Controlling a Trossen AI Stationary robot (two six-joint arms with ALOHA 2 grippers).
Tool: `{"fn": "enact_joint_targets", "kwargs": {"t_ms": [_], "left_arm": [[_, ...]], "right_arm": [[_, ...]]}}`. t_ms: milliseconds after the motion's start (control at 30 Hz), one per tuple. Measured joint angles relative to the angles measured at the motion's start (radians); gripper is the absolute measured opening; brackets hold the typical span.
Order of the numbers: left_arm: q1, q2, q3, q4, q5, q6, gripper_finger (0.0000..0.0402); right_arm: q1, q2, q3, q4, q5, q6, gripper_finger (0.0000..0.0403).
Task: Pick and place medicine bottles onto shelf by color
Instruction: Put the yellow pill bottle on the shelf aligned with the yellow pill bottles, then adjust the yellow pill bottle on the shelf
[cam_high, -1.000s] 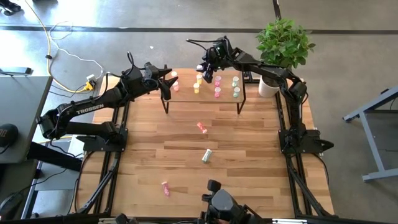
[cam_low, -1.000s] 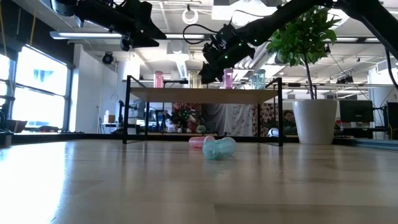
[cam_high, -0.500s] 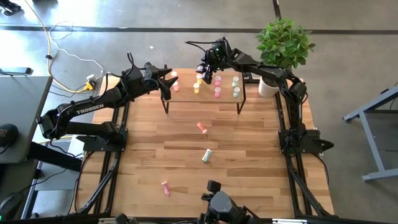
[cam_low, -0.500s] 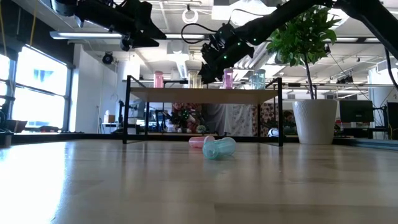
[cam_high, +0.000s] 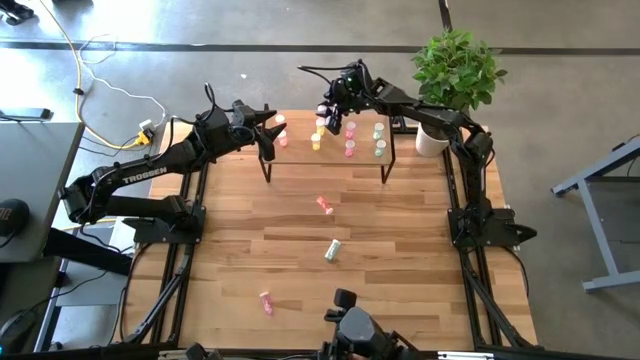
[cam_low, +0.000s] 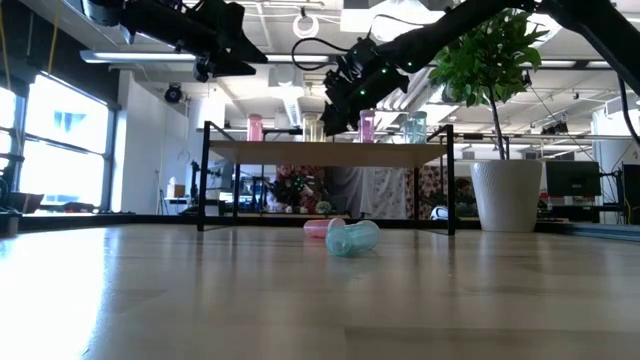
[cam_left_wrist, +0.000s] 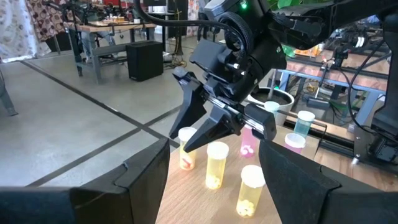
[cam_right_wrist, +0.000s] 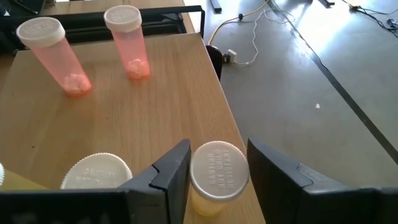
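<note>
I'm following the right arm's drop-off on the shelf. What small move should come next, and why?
Probably lift the right gripper straight up. Its fingers stand parted on either side of a yellow bottle that stands upright on the shelf beside another yellow bottle's cap, so the placement looks done.

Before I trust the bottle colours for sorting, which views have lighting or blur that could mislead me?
Low view: bright windows behind leave the shelf and arms as dark shapes, and the near table is blurred. High view: even light, bottles tiny. Right wrist view: sharp, the yellow bottle reads clearly. Left wrist view: clear, background busy.
</note>
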Motion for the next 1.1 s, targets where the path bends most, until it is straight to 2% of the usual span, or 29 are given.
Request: {"fn": "enact_joint_targets", "kwargs": {"t_ms": [233,633,900,1100], "left_arm": [[0.000,0.000,0.000,0.000,0.000,0.000,0.0239],[0.000,0.000,0.000,-0.011,0.000,0.001,0.0239],[-0.016,0.000,0.000,-0.081,-0.008,0.054,0.0239],[-0.027,0.000,0.000,-0.084,-0.040,0.096,0.0239]], "right_arm": [[0.000,-0.002,0.008,-0.004,0.000,0.000,0.0149],[0.000,-0.002,0.112,-0.076,0.000,0.000,0.0149],[0.008,-0.002,0.275,-0.298,0.079,0.000,0.0149],[0.067,-0.002,0.409,-0.487,0.141,0.026,0.0149]]}}
